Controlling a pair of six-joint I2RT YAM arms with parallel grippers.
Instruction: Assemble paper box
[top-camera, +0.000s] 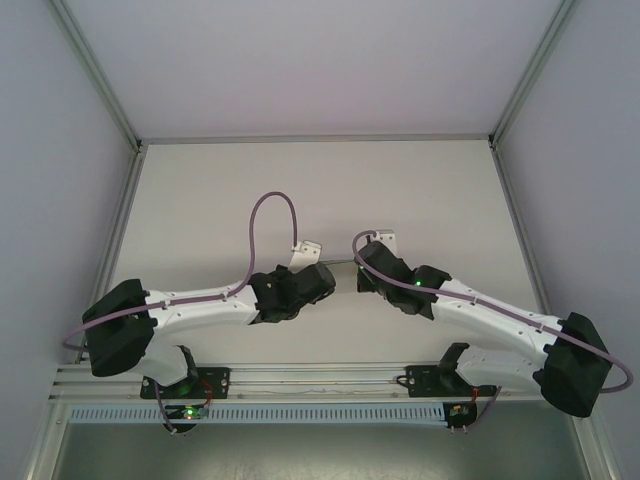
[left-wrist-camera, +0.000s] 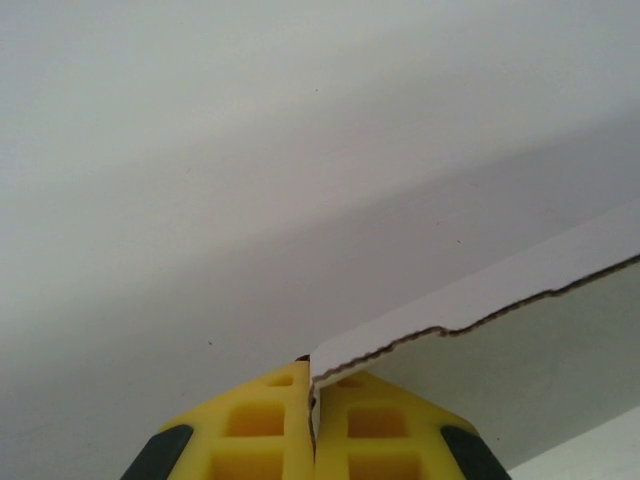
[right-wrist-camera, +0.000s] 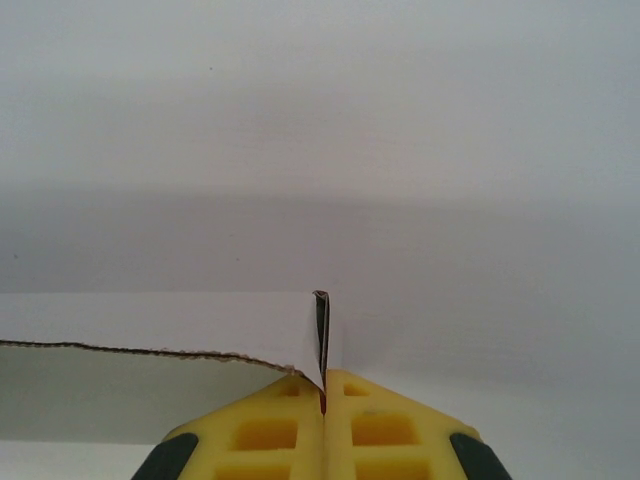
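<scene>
Between the wrists, paper box (left-wrist-camera: 520, 282) spans left to right, edge-on from above; left gripper (left-wrist-camera: 312, 386) and right gripper (right-wrist-camera: 323, 386) each pinch one end, fully closed.

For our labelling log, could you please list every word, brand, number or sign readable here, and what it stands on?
There are none.
The paper box is plain white; the left end effector and right end effector, both pinching it, carry no print; the left arm and right arm bear no readable label.

White arms (top-camera: 200, 310), black joints (top-camera: 120, 328), purple cables (top-camera: 272, 198) (yellow-padded hands (left-wrist-camera: 312, 410))
</scene>
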